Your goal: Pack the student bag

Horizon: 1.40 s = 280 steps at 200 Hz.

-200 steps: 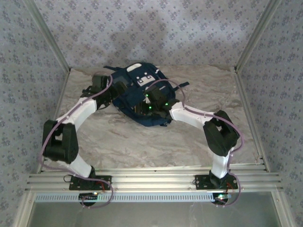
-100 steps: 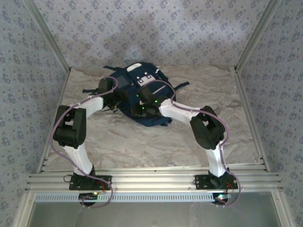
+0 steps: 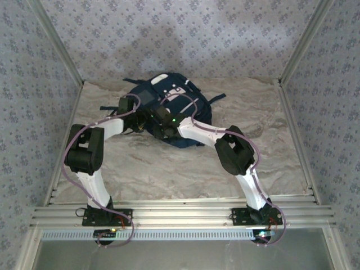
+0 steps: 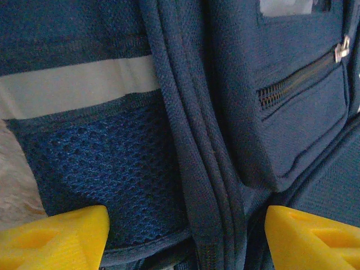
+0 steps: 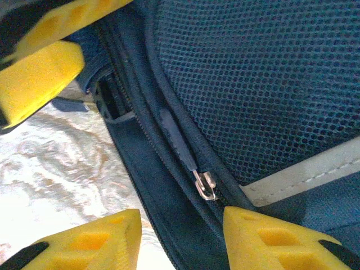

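Currently, the student bag [image 3: 152, 90] lies at the far middle of the marbled table [image 3: 169, 169], and both arms reach to its near side. The left gripper [image 4: 185, 242] has its 2 yellow fingers spread wide. A piped seam [image 4: 197, 169] runs between them, with a mesh pocket [image 4: 95, 169] and a white stripe [image 4: 79, 84] to one side. The right gripper [image 5: 180, 236] is likewise spread. A metal zipper pull [image 5: 205, 185] sits just above the gap between its fingers, ungripped. The right wrist view also catches the left gripper's fingers at its upper left, close beside the same zipper line.

No legible text, labels or numbers on the student bag [image 3: 169, 107]
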### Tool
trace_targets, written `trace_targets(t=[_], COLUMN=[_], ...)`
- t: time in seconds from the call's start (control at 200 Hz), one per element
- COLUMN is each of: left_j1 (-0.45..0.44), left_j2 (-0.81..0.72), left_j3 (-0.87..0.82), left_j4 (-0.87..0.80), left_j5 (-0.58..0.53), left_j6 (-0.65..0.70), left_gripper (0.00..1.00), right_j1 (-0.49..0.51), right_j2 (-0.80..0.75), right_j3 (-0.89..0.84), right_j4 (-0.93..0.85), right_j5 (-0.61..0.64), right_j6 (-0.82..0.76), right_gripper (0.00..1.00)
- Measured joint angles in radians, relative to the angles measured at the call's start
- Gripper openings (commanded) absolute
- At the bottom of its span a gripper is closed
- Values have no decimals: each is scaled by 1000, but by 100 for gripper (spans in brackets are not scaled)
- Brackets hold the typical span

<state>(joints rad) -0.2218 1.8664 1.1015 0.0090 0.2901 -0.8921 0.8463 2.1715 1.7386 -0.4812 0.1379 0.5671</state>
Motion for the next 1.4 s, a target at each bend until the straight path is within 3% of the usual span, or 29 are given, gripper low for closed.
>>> trace_targets(t=[0.235,0.46,0.77,0.87,0.989,1.039,1.399], left_j1=[-66,-124,-127,-129,-137,-140,-172], left_j2=[-19,-35,-66,-77,-80,-80,14], left_j3=[-59,-100,-62,-34,0,8,109], left_j4=[51,45,-62,-56,-26,-10,4], left_j5=[63,125,144,165,201,217,229], left_j6=[-31,-60,-66,-78,-98,-92,-44], left_gripper=[69,69,74,66,35,27,31], right_j1=[-87,-205,-256,-261,-263,-265,-334], right_j2=[-71,-195,-248,-248,-253,-266,-466], right_j3=[-130,-350,-432,-449,-473,-487,-563], right_j4=[37,244,350,378,411,420,396], right_j5=[0,-183,-302,-315,-321,-327,-325], right_j6=[38,148,241,274,299,304,273], right_gripper=[48,49,52,52,52,53,54])
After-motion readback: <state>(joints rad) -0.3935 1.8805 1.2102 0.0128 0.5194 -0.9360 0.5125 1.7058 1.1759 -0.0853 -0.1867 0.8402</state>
